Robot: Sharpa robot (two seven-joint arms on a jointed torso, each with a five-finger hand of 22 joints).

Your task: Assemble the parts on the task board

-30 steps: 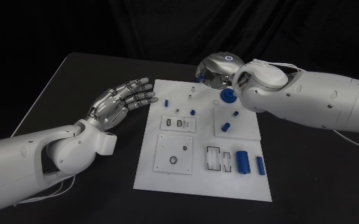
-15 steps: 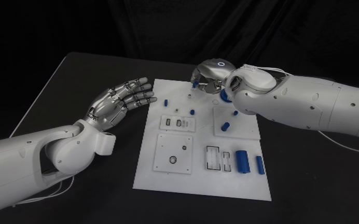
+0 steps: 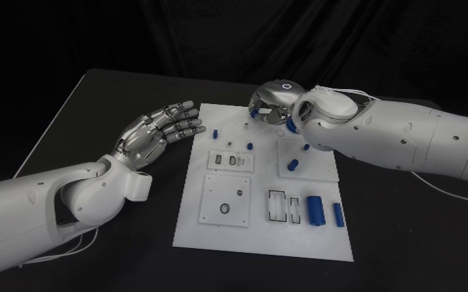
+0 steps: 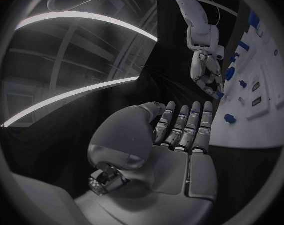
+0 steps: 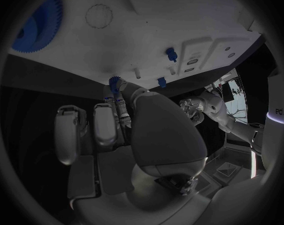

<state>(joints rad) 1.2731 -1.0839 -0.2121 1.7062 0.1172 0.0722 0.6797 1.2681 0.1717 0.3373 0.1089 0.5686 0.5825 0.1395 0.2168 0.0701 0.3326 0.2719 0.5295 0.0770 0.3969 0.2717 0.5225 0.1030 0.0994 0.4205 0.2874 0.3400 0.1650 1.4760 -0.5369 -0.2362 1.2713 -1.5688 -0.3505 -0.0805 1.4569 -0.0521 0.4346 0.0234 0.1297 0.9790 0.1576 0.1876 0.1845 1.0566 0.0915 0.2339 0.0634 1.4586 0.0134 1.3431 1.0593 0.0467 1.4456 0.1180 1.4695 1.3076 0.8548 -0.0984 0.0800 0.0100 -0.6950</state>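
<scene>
While the left hand (image 3: 161, 128) hovers just off the left edge of the task board (image 3: 234, 234), palm sideways with its fingers spread and nothing in them, the right hand (image 3: 271, 106) reaches down over the board's far end. Its thumb and a finger pinch a small blue gear (image 5: 115, 81) there (the right wrist view shows the toothed piece at the fingertips, close above the white surface near a thin peg (image 5: 137, 74)); the other fingers are curled in beside it. A large blue gear (image 5: 39, 24) lies on the board near that hand. Nearer the middle, small blue pegs (image 3: 251, 147) stand around the raised white plates, one more (image 3: 216, 131) near the left edge. Two blue cylinders (image 3: 316, 211) lie side by side at the board's near right, beside the slotted frame (image 3: 284, 207).
</scene>
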